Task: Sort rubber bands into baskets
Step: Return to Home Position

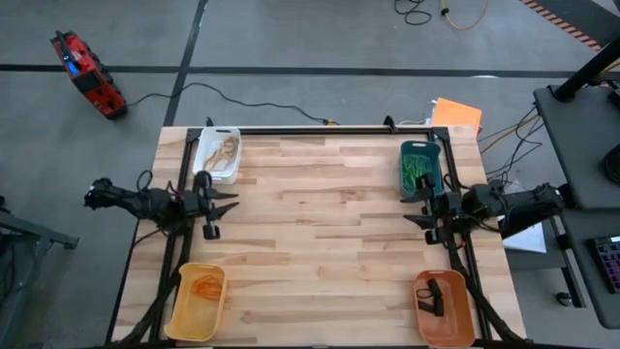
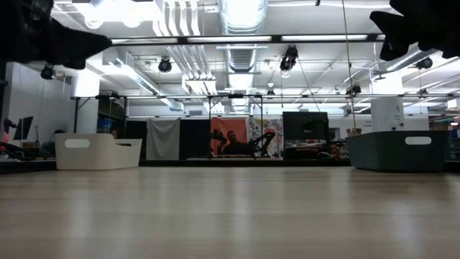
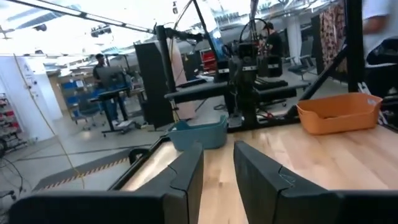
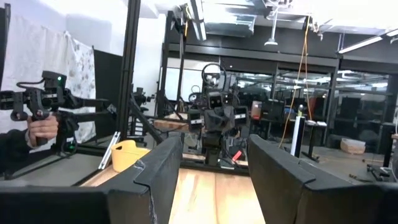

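Left gripper [image 1: 231,204] hovers at the light wooden table's [image 1: 329,242] left side, right gripper [image 1: 415,210] at its right. Both have fingers apart, empty. Thin coloured rubber bands [image 1: 418,171] lie inside small rectangular plastic baskets [image 1: 422,144].

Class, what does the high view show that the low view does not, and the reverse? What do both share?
Only high: the yellow basket and orange basket, plus rubber bands inside all four. Only low: the room behind, with ceiling lights. Both: the white basket, teal basket, table, and the left arm and right arm at its sides.
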`<state>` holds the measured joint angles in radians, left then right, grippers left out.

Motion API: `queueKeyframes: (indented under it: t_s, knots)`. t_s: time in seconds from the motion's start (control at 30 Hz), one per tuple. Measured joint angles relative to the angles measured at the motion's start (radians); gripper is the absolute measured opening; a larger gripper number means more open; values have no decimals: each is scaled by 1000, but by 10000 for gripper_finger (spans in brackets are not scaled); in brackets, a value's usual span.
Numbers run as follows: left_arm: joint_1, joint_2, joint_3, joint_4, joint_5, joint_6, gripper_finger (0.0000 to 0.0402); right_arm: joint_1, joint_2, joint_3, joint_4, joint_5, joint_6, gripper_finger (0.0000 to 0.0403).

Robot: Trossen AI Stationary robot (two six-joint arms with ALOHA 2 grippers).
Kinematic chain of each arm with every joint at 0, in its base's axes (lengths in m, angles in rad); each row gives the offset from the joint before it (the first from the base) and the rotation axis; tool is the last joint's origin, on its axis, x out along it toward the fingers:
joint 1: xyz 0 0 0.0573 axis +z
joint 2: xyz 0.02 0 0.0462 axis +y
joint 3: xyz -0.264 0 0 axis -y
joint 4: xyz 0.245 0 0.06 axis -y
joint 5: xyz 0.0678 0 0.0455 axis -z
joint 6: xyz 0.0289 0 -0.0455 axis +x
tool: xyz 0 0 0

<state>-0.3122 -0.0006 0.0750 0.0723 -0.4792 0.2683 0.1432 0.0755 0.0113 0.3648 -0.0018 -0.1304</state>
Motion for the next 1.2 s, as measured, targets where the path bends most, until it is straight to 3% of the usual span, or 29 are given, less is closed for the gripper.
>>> queueKeyframes:
  t_s: [0.1,0.33,0.6,0.93,1.2]
  knots:
    - [0,0,-64,89,20,2,74,0,-18,0,-23,-2,-1,177]
    - [0,0,-64,38,46,4,75,0,-45,0,-46,-7,-3,179]
    - [0,2,-64,17,-42,-34,75,0,-72,-1,-78,5,-8,180]
    - [0,33,-64,14,-60,-68,75,0,-6,-1,-136,10,422,174]
    - [0,59,-55,15,-60,-69,75,0,31,-1,-139,11,482,180]
